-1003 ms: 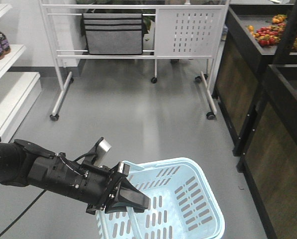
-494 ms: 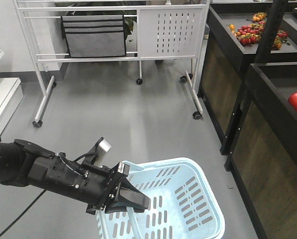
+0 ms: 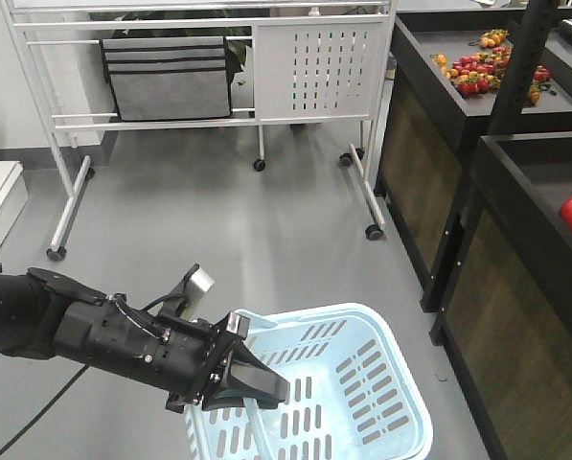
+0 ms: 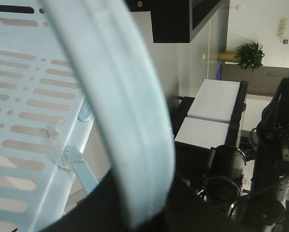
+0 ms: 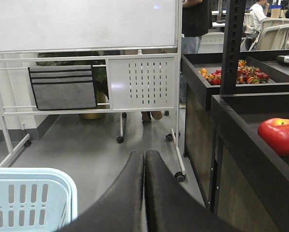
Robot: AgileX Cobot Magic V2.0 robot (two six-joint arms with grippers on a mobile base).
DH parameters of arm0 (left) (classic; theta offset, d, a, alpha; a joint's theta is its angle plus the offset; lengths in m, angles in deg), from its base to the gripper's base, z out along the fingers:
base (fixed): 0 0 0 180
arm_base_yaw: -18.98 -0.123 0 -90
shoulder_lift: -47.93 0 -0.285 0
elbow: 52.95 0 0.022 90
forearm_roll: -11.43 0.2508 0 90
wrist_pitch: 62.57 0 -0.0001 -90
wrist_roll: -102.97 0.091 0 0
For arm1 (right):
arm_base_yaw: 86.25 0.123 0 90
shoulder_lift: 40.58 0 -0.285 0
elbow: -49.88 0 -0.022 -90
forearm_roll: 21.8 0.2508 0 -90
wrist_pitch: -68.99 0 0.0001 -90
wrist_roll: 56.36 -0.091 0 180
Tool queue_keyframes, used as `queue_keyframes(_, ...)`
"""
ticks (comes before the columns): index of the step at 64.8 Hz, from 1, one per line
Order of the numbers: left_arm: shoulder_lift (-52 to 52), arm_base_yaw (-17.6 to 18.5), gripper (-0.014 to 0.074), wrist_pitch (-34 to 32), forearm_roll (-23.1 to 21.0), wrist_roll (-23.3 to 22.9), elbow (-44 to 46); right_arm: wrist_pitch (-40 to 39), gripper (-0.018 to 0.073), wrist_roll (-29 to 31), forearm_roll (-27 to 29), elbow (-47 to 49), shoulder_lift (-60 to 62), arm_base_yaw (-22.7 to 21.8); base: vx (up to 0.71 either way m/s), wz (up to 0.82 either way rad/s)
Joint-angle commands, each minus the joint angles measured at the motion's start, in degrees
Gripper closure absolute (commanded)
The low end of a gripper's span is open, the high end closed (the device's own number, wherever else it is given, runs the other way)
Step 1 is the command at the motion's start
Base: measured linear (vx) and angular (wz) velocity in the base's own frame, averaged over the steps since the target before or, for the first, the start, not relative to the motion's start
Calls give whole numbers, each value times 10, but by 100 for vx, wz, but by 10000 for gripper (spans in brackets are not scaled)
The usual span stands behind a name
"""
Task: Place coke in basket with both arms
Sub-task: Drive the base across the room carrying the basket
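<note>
Left claw (image 3: 255,383) is clamped on the basket (image 3: 362,376) at its handle. Right claw (image 5: 144,154) has its 2 fingers pressed together and holds nothing.

A white wheeled rack (image 3: 314,67) stands beside dark produce shelves (image 3: 415,163).

A smooth grey floor (image 3: 228,230) is seen across the room, evenly lit, with faint reflections. A white wheeled stand (image 5: 178,96) is placed at the far side and is topped by a whiteboard (image 5: 81,24). A grey fabric pocket organiser (image 3: 166,81) is hung on its rails beside a perforated white panel (image 3: 314,72). Dark display shelving (image 3: 415,192) is set along the right of the front view. Small red and orange fruit (image 3: 477,69) is heaped on it, and a red apple (image 5: 281,136) is laid there. A potted plant (image 4: 250,54) is glimpsed against a pale wall.
</note>
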Motion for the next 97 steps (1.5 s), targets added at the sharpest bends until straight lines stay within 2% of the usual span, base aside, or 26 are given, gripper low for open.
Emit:
queue_keyframes(1, 29, 2, 602, 44, -37, 7, 9, -41, 569, 2, -3, -4, 7, 0, 17, -2)
queue_keyframes(97, 29, 2, 602, 44, -37, 7, 9, -41, 569, 2, -3, -4, 7, 0, 21, 1)
